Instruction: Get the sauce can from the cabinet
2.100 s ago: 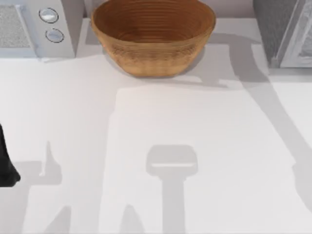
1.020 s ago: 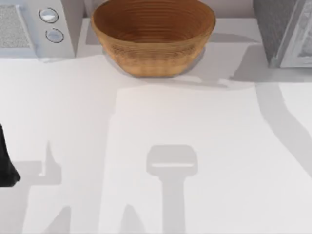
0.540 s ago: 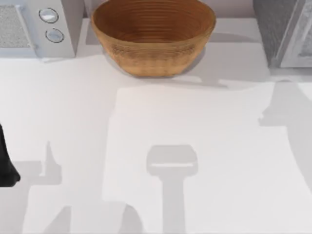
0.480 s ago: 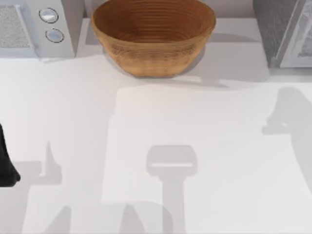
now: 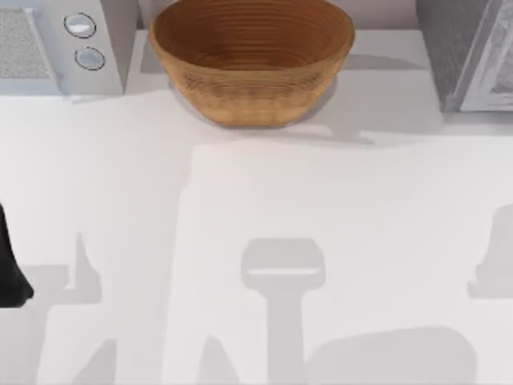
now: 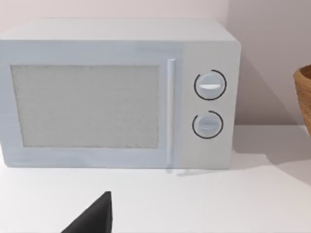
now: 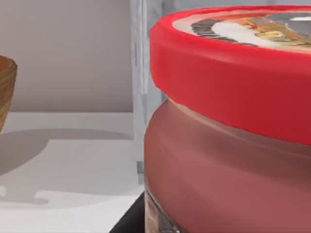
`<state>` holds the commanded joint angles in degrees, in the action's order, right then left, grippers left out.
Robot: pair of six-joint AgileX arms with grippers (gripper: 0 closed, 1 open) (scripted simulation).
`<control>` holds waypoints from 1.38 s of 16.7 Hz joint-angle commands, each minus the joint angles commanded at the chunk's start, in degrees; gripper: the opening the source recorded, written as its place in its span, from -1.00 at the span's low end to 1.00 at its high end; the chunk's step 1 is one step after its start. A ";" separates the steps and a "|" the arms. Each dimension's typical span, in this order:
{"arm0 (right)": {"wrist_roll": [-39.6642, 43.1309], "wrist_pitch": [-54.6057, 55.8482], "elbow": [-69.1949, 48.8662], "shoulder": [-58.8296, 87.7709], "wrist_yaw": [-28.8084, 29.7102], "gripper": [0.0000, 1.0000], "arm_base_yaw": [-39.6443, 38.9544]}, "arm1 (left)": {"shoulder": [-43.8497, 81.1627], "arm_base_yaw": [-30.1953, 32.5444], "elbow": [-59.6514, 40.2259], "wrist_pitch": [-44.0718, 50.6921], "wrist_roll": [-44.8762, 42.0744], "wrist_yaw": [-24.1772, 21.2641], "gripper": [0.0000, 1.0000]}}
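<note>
The sauce can looms very close in the right wrist view, with a thick red rimmed lid over a reddish body. My right gripper is shut on it, and one dark finger shows at the can's lower side. Behind the can are the grey cabinet's front edge and the white table. In the top view the cabinet stands at the back right corner. My left gripper is parked at the table's left edge.
A wide woven brown basket sits at the back middle, and its rim shows in the right wrist view. A white microwave fills the back left corner, facing the left wrist camera. Arm shadows fall on the front right table.
The right arm's shadow has slid from the cabinet's front down the right side toward the table's front right, where a broad rounded shadow now lies. The left arm has not moved.
</note>
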<state>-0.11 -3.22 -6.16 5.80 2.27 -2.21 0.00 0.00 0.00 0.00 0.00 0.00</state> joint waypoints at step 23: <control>-0.69 44.87 -5.80 45.32 -0.08 -1.00 -19.46 | 0.00 0.00 0.00 0.00 0.00 0.00 1.00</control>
<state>-0.80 41.65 -11.95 51.12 2.19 -21.67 0.00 0.00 0.00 0.00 0.00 0.00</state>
